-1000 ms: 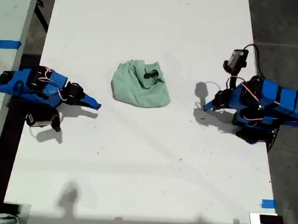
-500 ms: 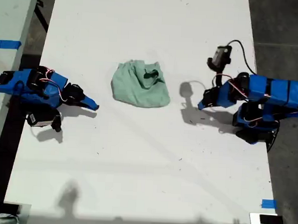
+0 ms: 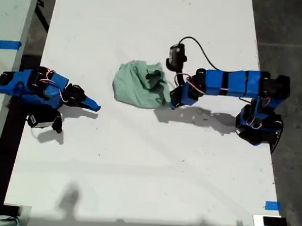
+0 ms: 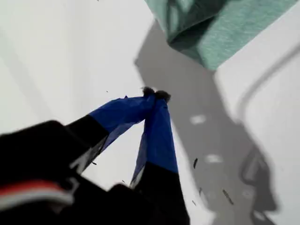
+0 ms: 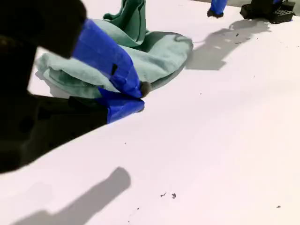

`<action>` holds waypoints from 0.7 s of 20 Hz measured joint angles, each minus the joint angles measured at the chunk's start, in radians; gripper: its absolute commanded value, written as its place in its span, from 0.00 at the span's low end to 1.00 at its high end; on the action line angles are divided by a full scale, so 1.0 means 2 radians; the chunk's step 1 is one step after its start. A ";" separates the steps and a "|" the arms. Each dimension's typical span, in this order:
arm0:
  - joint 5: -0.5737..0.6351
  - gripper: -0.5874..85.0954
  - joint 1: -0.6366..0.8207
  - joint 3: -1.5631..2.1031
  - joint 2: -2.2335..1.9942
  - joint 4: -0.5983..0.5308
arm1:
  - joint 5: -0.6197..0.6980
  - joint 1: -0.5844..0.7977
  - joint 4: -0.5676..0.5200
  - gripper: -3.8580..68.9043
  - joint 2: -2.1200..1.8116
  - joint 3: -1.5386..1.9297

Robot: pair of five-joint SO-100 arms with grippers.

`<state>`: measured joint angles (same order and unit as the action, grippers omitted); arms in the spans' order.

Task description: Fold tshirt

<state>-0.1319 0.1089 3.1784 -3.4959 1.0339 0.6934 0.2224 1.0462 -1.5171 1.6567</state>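
The crumpled tshirt (image 3: 141, 85) is being faced by my second gripper (image 5: 139, 97), fingers closed on nothing; opening them before pinching an edge is being advised.

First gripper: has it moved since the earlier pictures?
Yes. My first gripper has moved toward the exterior view's left, across the table, and is now beside the tshirt, which lies unmoved.
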 measured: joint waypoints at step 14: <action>0.000 0.01 0.004 0.000 0.000 0.000 | 0.085 0.040 0.034 0.04 0.160 -0.209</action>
<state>-0.1319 0.1166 3.1784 -3.4959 1.0339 0.8636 0.3022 1.1137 -1.1980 1.2379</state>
